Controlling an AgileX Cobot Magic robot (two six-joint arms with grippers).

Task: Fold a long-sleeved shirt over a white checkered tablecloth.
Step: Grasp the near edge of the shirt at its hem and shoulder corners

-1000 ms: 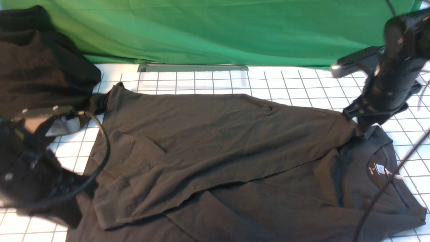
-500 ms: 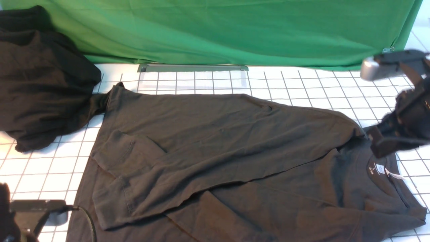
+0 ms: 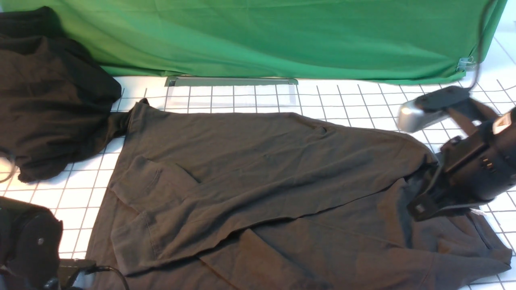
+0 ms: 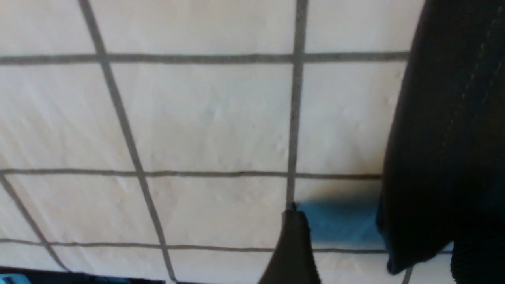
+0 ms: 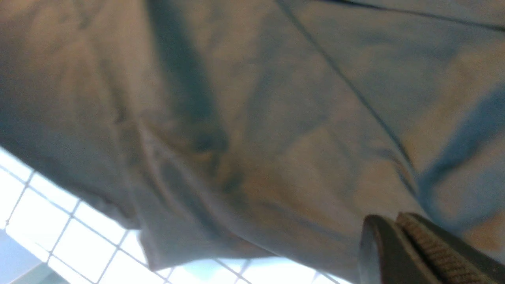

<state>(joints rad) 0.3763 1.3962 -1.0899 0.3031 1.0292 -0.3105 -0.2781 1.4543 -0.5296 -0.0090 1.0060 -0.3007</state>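
The long-sleeved shirt (image 3: pixel 262 161) lies dark brown and partly folded on the white checkered tablecloth (image 3: pixel 363 100), its collar end at the right. My right gripper (image 3: pixel 419 207) hangs over the collar area. In the right wrist view its fingers (image 5: pixel 426 248) are pressed together, shut, with nothing seen between them, well above the shirt (image 5: pixel 256 118). My left arm (image 3: pixel 28 249) sits at the near left corner. In the left wrist view the left gripper (image 4: pixel 378 232) stands open over the tablecloth (image 4: pixel 217 118), with the shirt's stitched edge (image 4: pixel 453 118) beside it.
A heap of black garment (image 3: pixel 48 92) lies at the far left, touching the shirt's far corner. Green cloth (image 3: pixel 262 40) hangs along the back, with a grey strip (image 3: pixel 229 81) at its foot. Bare tablecloth (image 5: pixel 59 221) shows beside the shirt's edge.
The left gripper has opened and its arm has drawn back to the near left corner. The right gripper has left the far shoulder, shut, and come nearer over the collar.
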